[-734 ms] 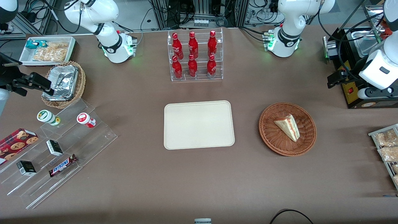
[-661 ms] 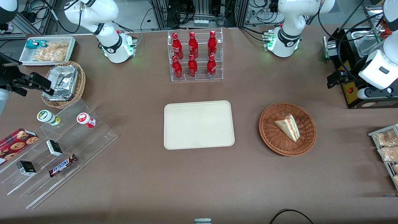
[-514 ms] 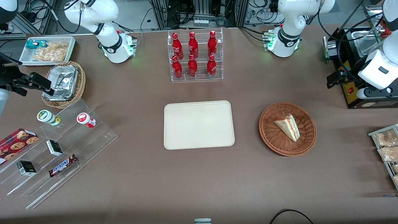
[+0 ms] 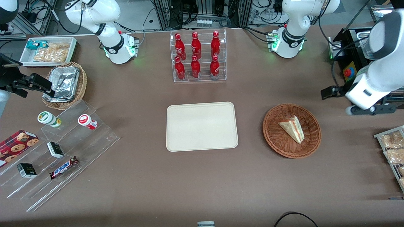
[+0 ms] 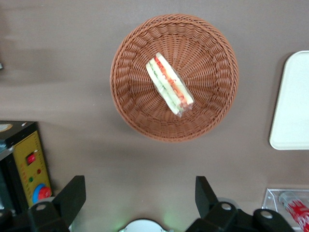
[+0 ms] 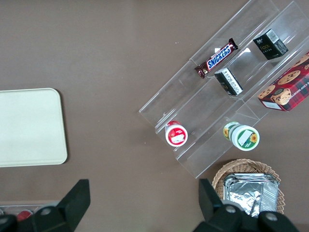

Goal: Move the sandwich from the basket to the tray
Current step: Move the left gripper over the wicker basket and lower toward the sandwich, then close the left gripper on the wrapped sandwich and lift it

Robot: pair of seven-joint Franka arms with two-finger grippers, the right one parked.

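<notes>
A brown cloth-like covering is lying flat over the table, lit evenly from above. Along the edge farthest from the front camera, metal framing is standing with dark cables hanging through it. A pale floor is showing there.

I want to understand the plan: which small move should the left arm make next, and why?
Probably bring the open gripper over the sandwich and start lowering. It hangs high above bare table beside the basket, where the sandwich lies untouched; the tray holds nothing.
</notes>
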